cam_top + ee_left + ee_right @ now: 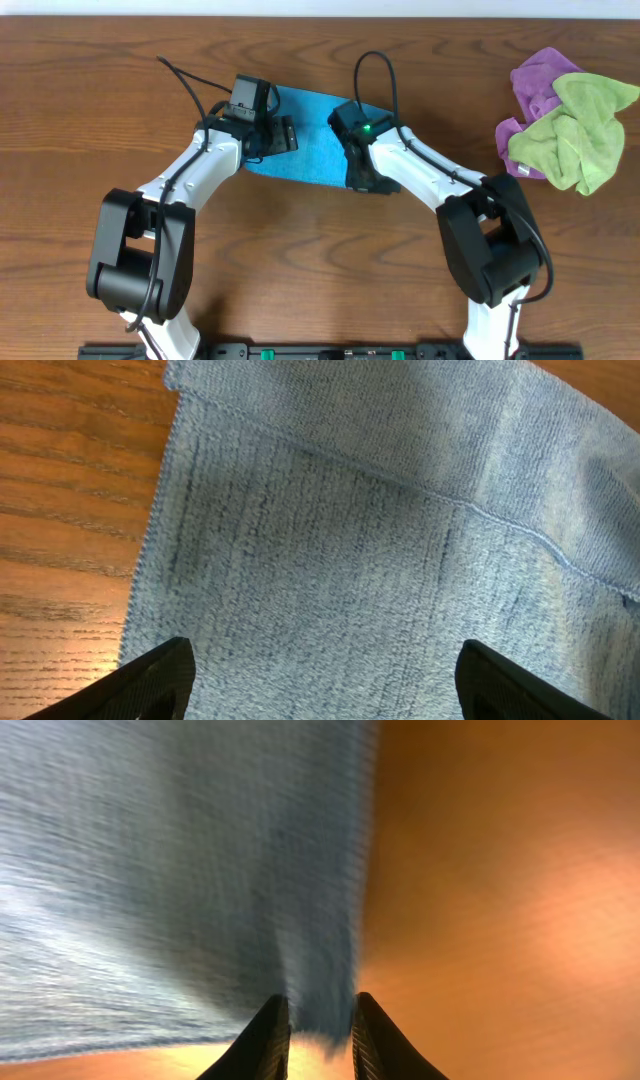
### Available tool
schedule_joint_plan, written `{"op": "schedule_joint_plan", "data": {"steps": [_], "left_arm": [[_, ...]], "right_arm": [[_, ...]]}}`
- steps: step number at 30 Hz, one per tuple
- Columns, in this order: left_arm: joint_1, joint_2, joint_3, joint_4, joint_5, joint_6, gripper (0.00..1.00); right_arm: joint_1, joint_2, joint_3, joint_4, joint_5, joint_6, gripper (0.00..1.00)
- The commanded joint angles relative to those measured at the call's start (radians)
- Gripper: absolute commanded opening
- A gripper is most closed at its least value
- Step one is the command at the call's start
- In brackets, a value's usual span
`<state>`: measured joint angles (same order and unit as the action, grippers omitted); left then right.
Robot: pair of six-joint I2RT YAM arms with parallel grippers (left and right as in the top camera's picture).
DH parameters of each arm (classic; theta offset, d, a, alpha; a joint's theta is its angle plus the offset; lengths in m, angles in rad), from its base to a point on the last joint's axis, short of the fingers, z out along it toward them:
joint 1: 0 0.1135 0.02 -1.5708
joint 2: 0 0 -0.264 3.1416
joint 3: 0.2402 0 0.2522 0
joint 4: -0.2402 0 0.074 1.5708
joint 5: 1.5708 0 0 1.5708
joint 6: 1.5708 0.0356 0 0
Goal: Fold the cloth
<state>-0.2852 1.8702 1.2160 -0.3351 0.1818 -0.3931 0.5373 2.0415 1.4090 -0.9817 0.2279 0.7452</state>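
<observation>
My right hand [320,1005] pinches the edge of the cloth [308,132], left hand [325,660] hangs wide apart above it, one flap lies over, so the fold looks half done.

Looked over the overhead and both wrist views and found nothing legible: no text, label, brand name, number or sign on any surface.
</observation>
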Motion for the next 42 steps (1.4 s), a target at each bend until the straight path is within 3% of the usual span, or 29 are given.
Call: {"op": "schedule_joint_plan", "data": {"steps": [1,9,14,16,25,32,42], "left_arm": [[0.0,0.015,-0.005,-0.004,0.002,-0.008,0.84],[0.008,0.013,-0.005,-0.01,0.003,-0.007,0.86],[0.018,-0.017,-0.004,-0.062,0.004,0.006,0.89],[0.018,-0.037,-0.004,-0.092,0.004,0.016,0.9],[0.099,-0.078,-0.005,-0.322,0.059,0.027,0.93],[0.198,-0.075,-0.005,-0.318,0.18,0.043,0.93],[0.206,-0.032,-0.037,-0.249,0.265,0.044,0.92]], "right_arm": [[0.006,-0.023,0.004,-0.056,0.077,0.104,0.23],[0.01,-0.102,0.004,-0.064,0.083,0.091,0.29],[0.008,-0.26,0.004,0.037,0.078,-0.021,0.47],[0.001,-0.302,0.004,0.058,0.059,-0.056,0.49],[-0.076,-0.336,-0.046,0.078,-0.123,-0.082,0.45],[-0.078,-0.338,-0.134,0.206,-0.27,-0.153,0.44],[-0.177,-0.434,-0.323,0.385,-0.443,-0.229,0.45]]}}
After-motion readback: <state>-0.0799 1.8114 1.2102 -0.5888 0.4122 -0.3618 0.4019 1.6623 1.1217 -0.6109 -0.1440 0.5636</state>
